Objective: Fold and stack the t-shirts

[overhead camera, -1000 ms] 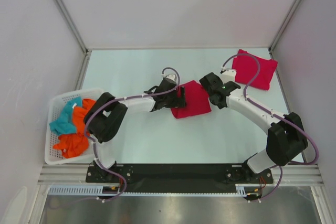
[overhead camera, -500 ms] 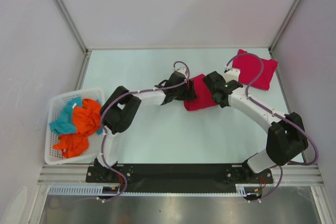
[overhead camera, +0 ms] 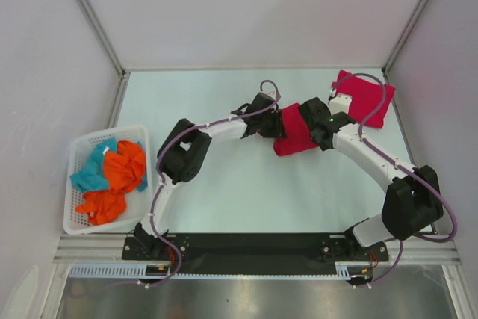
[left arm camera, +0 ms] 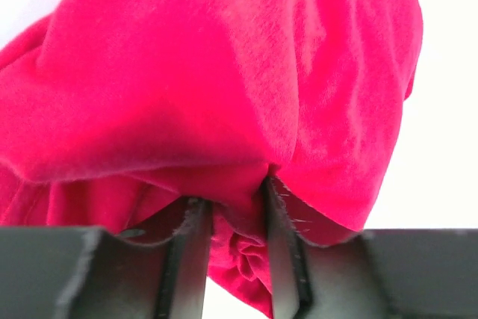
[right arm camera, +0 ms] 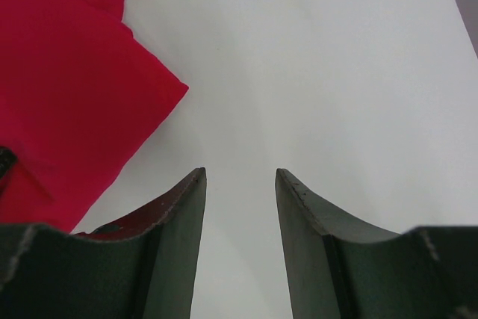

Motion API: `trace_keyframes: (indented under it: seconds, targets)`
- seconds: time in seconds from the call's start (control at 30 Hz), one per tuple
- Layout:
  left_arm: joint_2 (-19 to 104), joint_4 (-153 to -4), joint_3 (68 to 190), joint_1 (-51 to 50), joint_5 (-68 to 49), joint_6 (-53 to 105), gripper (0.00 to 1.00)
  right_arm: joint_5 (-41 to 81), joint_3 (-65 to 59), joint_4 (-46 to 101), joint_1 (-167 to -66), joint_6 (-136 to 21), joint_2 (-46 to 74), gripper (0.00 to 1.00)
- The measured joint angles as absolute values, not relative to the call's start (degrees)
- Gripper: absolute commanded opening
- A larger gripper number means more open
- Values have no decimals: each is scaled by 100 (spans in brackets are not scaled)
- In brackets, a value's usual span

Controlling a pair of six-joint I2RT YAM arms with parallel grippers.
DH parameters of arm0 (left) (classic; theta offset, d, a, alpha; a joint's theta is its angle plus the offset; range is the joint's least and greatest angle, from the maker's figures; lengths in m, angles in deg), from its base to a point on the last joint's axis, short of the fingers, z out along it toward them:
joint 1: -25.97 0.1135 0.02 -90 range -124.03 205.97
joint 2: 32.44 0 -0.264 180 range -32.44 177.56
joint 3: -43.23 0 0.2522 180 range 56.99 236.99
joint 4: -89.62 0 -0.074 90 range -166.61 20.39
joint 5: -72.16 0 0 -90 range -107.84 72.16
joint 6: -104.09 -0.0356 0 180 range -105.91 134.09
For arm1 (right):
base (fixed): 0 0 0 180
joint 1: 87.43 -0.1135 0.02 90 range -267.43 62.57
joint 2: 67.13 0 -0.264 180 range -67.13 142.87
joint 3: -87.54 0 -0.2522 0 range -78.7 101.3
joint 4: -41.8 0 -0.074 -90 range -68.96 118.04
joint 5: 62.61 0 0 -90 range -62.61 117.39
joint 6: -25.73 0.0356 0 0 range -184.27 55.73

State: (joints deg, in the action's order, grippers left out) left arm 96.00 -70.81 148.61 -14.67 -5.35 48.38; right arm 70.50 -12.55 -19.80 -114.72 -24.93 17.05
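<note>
Pinching the crimson t-shirt (overhead camera: 290, 138), ready for stacking.
Clenched on a cloth fold, the left gripper (left arm camera: 233, 237) holds it at centre-right of the top view; the right gripper (right arm camera: 239, 177) hangs released over the table (right arm camera: 336, 72). Next move, seemingly: carry it onto the second folded t-shirt (overhead camera: 364, 99), upper right, without spilling the fold.

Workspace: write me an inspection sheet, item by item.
Surface: pale table, no spills seen.
Job's things: middle t-shirt, red and folded, lies between the arms; far t-shirt, red and folded, lies at the far right corner.
Clutter: white basket at left, holding orange and teal cloths.
Grippers: left gripper pinches the middle t-shirt; right gripper is open over bare table.
Cables: purple cables loop along both arms.
Surroundings: plain white walls.
</note>
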Motion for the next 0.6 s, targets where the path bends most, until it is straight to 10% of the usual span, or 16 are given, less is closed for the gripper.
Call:
trace_keyframes:
  seconds: [0.6]
  targets:
    - [10706,-5407,18288,-1533,-392,4595,18,6866,-1255,-1954,-10810,-2701,1460,48]
